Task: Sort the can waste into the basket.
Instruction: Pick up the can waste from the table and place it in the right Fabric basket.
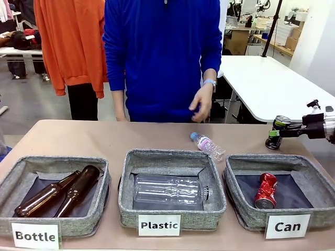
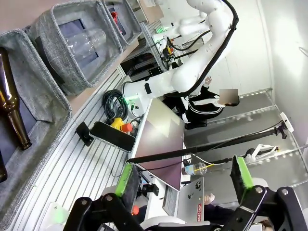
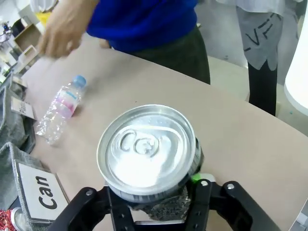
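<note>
Sorting scene with three labelled fabric bins. The right gripper (image 1: 274, 137) clasps the black can (image 1: 279, 125): in the right wrist view the can (image 3: 149, 156) sits directly between the green-padded fingers, its silver top facing the camera, and its long axis runs roughly across the fingers' own direction. In the front view it appears to be standing on the table (image 1: 104, 138), beyond the far rim of the basket (image 1: 246, 162) marked "Can". The basket thus lies toward the robot from the fingertips; the coming move likely turns on carrying the can nearer over that rim. The crushed red can (image 1: 266, 191) already lies inside, long axis running front to back. The left gripper (image 2: 185, 180) is spread wide and empty, well away from the baskets; the right arm is plainly nearer.
</note>
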Robot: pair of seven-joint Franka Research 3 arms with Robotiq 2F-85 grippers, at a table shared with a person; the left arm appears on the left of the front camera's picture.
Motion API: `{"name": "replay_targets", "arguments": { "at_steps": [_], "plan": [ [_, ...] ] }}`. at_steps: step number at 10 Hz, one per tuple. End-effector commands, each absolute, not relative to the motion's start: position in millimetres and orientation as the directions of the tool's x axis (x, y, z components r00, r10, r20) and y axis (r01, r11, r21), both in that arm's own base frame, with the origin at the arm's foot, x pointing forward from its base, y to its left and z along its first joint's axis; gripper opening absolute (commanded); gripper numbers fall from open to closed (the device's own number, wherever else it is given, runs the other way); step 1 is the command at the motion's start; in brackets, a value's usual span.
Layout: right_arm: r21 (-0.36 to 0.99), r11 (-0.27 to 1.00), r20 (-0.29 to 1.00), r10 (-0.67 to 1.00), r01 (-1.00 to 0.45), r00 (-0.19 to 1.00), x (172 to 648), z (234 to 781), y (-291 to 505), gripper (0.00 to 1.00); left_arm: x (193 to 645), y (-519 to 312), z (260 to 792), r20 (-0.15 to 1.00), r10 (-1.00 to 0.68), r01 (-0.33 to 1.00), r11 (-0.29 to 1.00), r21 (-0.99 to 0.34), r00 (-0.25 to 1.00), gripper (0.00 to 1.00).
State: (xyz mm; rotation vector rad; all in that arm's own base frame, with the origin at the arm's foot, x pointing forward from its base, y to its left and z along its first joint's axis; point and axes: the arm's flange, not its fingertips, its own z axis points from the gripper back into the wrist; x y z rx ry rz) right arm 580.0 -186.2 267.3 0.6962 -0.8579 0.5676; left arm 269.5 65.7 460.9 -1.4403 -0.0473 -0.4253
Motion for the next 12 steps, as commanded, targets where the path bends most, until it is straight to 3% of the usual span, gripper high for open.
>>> {"name": "replay_targets", "arguments": {
  "at_steps": [1,2,3,5,7,8,10,12],
  "plan": [
    [0.292,0.632,0.852,0.169,-0.718,0.496,583,271,-188,0.00,266,67,462,0.284,-0.259,0.309,0.059,-0.949,0.923,1.00],
    [0.292,0.626,0.853,0.171,-0.723,0.492,581,272,-188,0.05,266,67,462,0.284,-0.259,0.309,0.059,-0.949,0.923,1.00],
    [0.291,0.614,0.859,0.170,-0.734,0.483,578,277,-188,0.00,266,67,462,0.284,-0.259,0.309,0.059,-0.949,0.923,1.00],
    [0.260,0.578,0.876,0.197,-0.774,0.441,561,306,-187,0.00,266,67,462,0.284,-0.259,0.309,0.059,-0.949,0.923,1.00],
    [0.254,0.537,0.869,0.239,-0.804,0.434,526,365,-182,0.00,266,67,462,0.284,-0.259,0.309,0.059,-0.949,0.923,1.00],
    [0.326,0.468,0.836,0.263,-0.821,0.482,497,402,-170,0.00,266,67,462,0.284,-0.259,0.309,0.059,-0.949,0.923,1.00],
    [0.326,0.424,0.687,0.508,-0.845,0.520,449,435,-134,0.00,266,67,462,0.284,-0.259,0.309,0.059,-0.949,0.923,1.00],
    [0.275,0.480,0.489,0.676,-0.833,0.551,422,435,-98,0.00,266,67,462,0.284,-0.259,0.309,0.059,-0.949,0.923,1.00]
  ]
}}
